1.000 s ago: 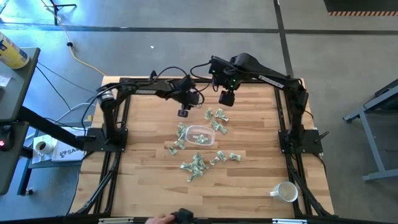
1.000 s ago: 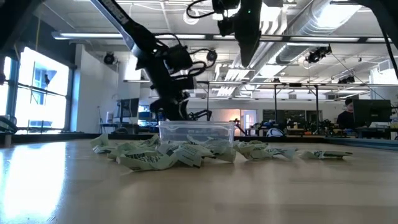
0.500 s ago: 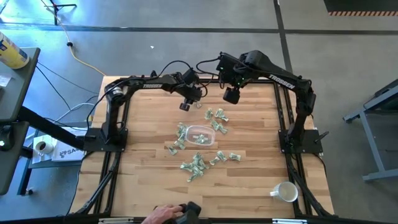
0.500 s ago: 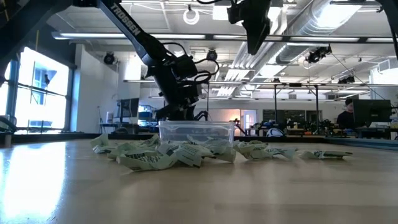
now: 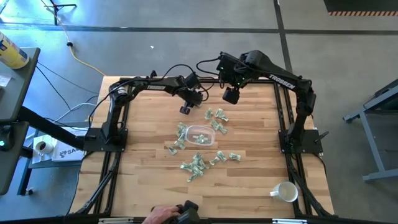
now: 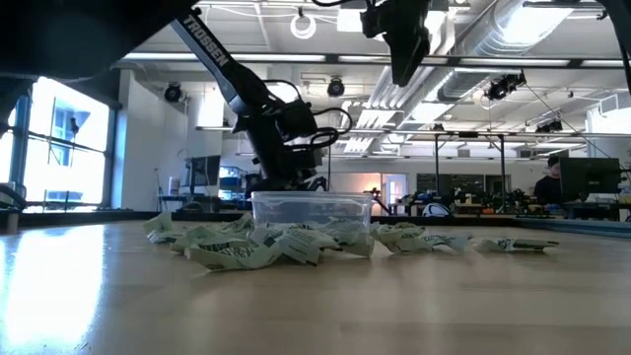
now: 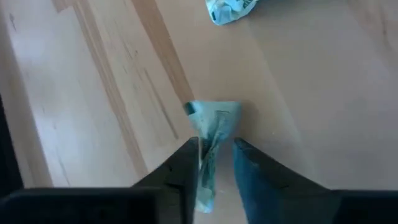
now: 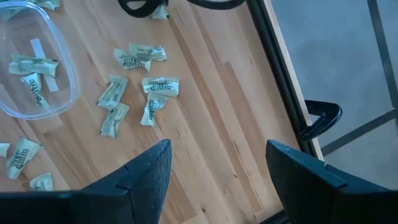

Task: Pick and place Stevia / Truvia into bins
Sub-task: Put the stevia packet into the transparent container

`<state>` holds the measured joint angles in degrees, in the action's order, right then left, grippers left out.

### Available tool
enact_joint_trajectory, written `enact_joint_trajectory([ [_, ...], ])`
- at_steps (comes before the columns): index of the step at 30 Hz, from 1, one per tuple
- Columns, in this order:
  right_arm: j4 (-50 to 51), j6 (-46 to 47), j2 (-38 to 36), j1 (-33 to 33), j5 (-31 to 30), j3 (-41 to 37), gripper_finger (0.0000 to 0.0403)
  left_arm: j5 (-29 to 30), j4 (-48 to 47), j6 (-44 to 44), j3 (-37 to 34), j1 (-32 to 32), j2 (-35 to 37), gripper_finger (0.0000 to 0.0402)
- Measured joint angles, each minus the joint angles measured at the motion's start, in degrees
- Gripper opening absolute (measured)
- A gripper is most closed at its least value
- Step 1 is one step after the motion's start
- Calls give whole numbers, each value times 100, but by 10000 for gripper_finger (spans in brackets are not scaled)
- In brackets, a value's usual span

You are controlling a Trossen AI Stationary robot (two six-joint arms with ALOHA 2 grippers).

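so, from the high view: my left gripper (image 5: 185,109) hangs over the far part of the table (image 5: 149,186), beyond the bin (image 5: 201,135) and a little to its left. my right gripper (image 5: 231,95) sits higher, over the far edge, to the right of the left one. the clear bin lies mid-table with a few packets inside it. loose packets (image 5: 196,165) lie scattered around it: a cluster on the far right side, some at its left, a bigger heap on the near side. a white mug (image 5: 286,191) stands alone at the near right corner, well apart. a person's hand (image 5: 163,215) shows at the near edge.

low view: the bin (image 6: 312,208) stands upright behind a ridge of crumpled packets (image 6: 246,247). my left gripper (image 6: 291,177) is low behind the bin; my right gripper (image 6: 406,54) hangs high near the top edge.

left wrist view: my left fingers (image 7: 252,180) are closing around one crumpled packet (image 7: 211,134), not yet pinching its middle, its green end fanning out past the tips above the wood. another packet (image 7: 229,9) lies farther off on the table.

right wrist view: my right fingers (image 8: 152,171) stand wide apart, released, with nothing between them. beyond them are the bin (image 8: 37,78) holding a few packets, and five or so loose packets (image 8: 140,87) just beside it on the wood.
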<state>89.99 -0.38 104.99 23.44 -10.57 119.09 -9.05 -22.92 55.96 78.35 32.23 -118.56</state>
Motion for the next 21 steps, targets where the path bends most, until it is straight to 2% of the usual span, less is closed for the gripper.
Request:
enact_joint_trajectory([
  [7,-6,-250,0,2,71,0,252,352,-290,-757,-3,-13,81,22],
  [12,0,-545,-41,0,504,0,252,415,-1529,-1807,322,-145,286,37],
  [16,-19,-595,-173,-31,475,-110,252,224,-1844,-2362,633,-572,833,28],
  [19,-26,-558,-589,-26,592,-785,252,-353,-1751,-2721,644,-848,1235,22],
  [21,-210,-437,-1073,-79,671,-1543,252,-708,-1673,-3023,643,-998,1438,22],
])
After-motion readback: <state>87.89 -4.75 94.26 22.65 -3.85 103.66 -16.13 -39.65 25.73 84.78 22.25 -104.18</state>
